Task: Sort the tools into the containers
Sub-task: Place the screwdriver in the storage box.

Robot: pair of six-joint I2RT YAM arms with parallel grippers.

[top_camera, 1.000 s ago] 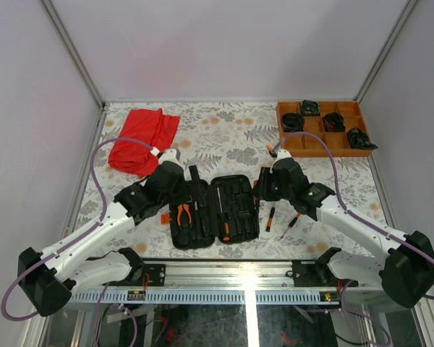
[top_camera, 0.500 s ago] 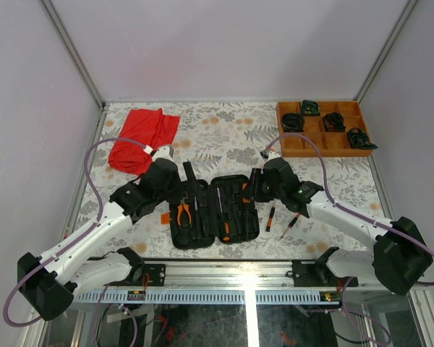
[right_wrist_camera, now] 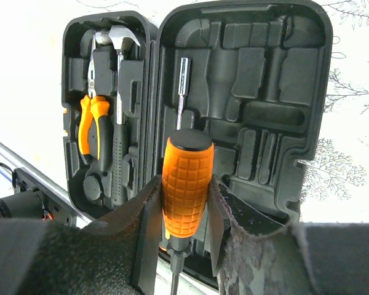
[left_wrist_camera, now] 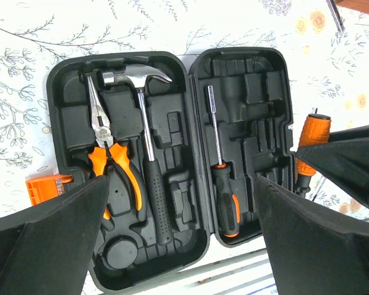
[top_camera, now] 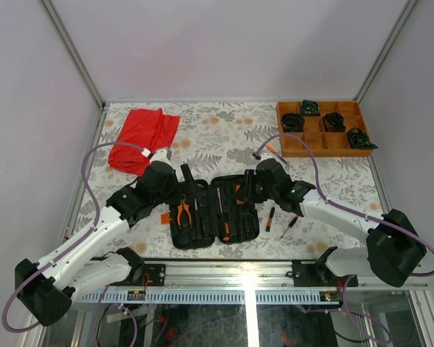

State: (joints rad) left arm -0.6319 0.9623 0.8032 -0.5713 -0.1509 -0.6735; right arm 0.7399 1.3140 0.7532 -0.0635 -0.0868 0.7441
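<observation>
The tool case (top_camera: pixel 213 211) lies open and flat on the floral table (top_camera: pixel 224 130), a black hinged shell with rounded corners and moulded slots in both halves. In its left half sit the pliers (left_wrist_camera: pixel 107 153), with orange-and-black handles and long grey jaws, and just beside them the hammer (left_wrist_camera: pixel 144 141), silver head at the far end and black grip toward the near edge. The right half holds one slim driver (left_wrist_camera: pixel 220 166) with an orange-and-black handle; the other slots of that half show bare black plastic. The right end effector (right_wrist_camera: pixel 184 206) is partly closed on a stubby screwdriver (right_wrist_camera: pixel 186 172) with a ribbed orange handle and black cap, one finger on each side of it, and hangs over the far part of the case's right half, hiding some of the slots there. The left end effector (left_wrist_camera: pixel 178 243) is spread wide with nothing in it, above the far edge of the case's left half. Two more thin screwdrivers (top_camera: pixel 270 217) (top_camera: pixel 290 225) lie on the table just right of the case. A small orange block (left_wrist_camera: pixel 46 187) rests against the case's left side. Well beyond the case, a red cloth (top_camera: pixel 142 137) lies to the far left, and a wooden tray (top_camera: pixel 325 142) with black coiled bundles (top_camera: pixel 292 121) to the far right.
</observation>
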